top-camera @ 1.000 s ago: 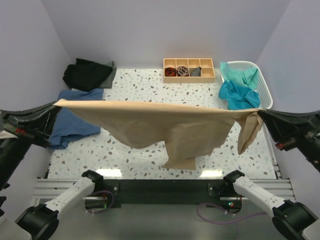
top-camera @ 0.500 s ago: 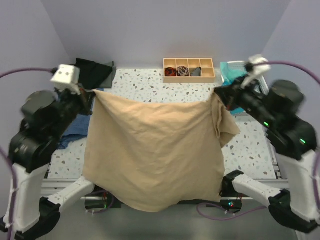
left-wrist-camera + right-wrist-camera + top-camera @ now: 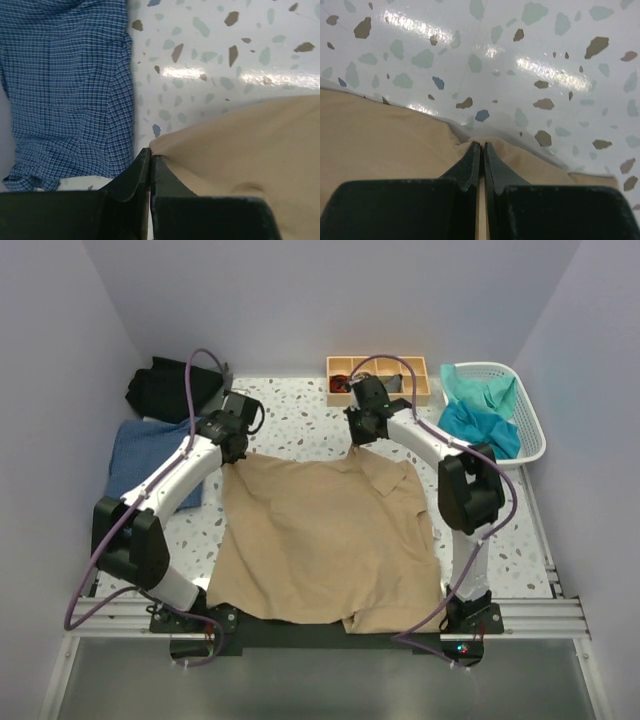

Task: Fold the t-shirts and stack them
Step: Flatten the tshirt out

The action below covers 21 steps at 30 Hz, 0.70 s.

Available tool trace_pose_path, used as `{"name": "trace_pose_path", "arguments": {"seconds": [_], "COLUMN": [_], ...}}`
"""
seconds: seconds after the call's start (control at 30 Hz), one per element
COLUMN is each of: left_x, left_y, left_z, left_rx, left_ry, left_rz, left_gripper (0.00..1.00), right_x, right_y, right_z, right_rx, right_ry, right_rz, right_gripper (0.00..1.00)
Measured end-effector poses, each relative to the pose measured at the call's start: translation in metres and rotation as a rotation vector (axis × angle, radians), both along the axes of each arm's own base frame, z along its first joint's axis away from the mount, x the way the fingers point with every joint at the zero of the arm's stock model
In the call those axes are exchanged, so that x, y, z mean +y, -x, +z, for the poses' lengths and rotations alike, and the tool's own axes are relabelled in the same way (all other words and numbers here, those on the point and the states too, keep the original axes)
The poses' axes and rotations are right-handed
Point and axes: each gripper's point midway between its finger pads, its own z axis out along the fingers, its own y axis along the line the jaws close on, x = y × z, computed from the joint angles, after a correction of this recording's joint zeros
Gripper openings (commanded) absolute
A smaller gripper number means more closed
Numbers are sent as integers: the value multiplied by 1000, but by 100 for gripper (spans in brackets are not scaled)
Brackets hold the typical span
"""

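The large tan-beige t-shirt (image 3: 320,530) lies mostly spread on the table, its near edge hanging over the front rail. My left gripper (image 3: 232,452) is shut on its far left corner (image 3: 165,145). My right gripper (image 3: 362,435) is shut on its far edge, right of the middle, where a sleeve folds over. A blue checked shirt (image 3: 150,460) lies at the left and shows in the left wrist view (image 3: 65,90). A black shirt (image 3: 175,388) lies at the far left corner. Teal shirts (image 3: 478,418) sit in the basket.
A white laundry basket (image 3: 530,430) stands at the far right. A wooden tray with four compartments (image 3: 378,380) stands at the back centre. Speckled tabletop (image 3: 300,415) shows beyond the tan shirt. Purple cables loop over both arms.
Both arms swung forward and down, carrying the tan shirt from hanging stretched in the air to lying mostly on the table. Both grippers still hold its far edge up.
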Motion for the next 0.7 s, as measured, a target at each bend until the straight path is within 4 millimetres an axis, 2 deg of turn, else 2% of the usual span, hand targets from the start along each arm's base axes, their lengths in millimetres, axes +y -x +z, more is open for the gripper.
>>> {"name": "trace_pose_path", "arguments": {"seconds": [0.03,0.07,0.1,0.2,0.27,0.37,0.43,0.53,0.6,0.7], "left_x": [6,14,21,46,59,60,54,45,41,36], "left_y": [-2,-5,-7,-17,-21,-26,-29,-35,-38,-39], "left_z": [-2,0,4,22,33,39,34,21,8,-11], "left_rx": [2,-1,-10,-67,-102,-124,-115,-83,-45,10], "left_ry": [-19,-33,-41,-37,-31,-16,3,24,27,36], "left_rz": [25,51,74,150,182,175,149,115,98,79], "left_gripper": [0,0,0,0,0,0,0,0,0,0], "right_x": [4,8,9,7,-3,-42,-74,-107,-116,-115], "right_y": [-5,-9,-13,-20,-23,-21,-17,-17,-17,-13], "right_z": [-9,-13,-15,-8,-1,14,25,40,42,27], "right_rx": [13,18,16,-10,-31,-56,-70,-91,-93,-47], "right_ry": [-2,-7,-9,-16,-18,-5,11,23,28,43], "right_rz": [5,12,12,8,-13,-94,-158,-229,-248,-245], "right_gripper": [13,45,53,56,57,62,63,62,63,59]}}
